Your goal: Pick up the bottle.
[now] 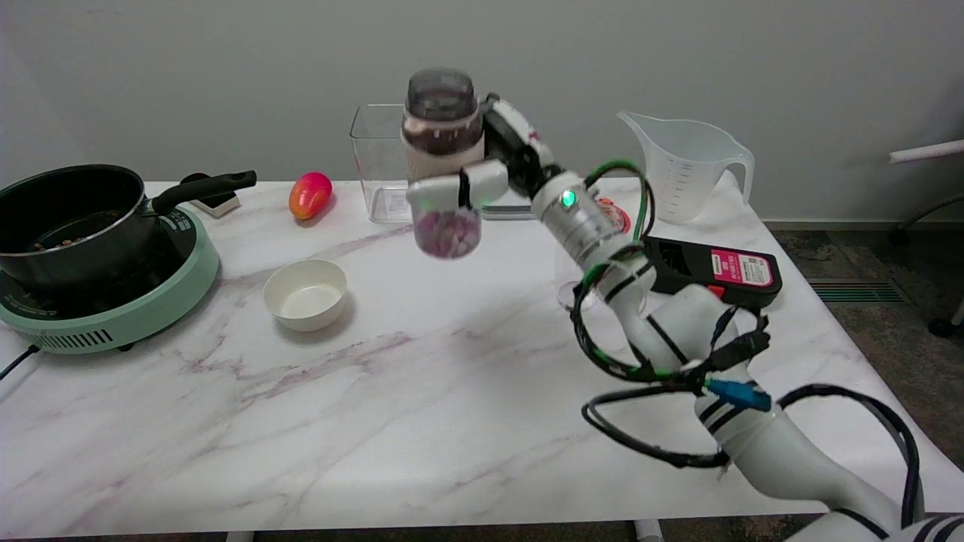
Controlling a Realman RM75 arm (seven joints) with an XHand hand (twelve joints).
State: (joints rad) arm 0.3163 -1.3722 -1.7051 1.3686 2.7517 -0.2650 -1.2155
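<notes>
Bottle point(444, 162) gripped upright in right hand point(493, 173), fingers wrapped round its middle. Clear of the marble table point(422, 406), held in the air over the far centre, in front of the clear square container point(374, 162), right of the white bowl point(306, 293). Pickup looks done. Left, by judgement: only holding steady.

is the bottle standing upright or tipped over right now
Upright. The bottle hangs above the table in the right hand, dark cap on top, pink contents at the bottom.
</notes>
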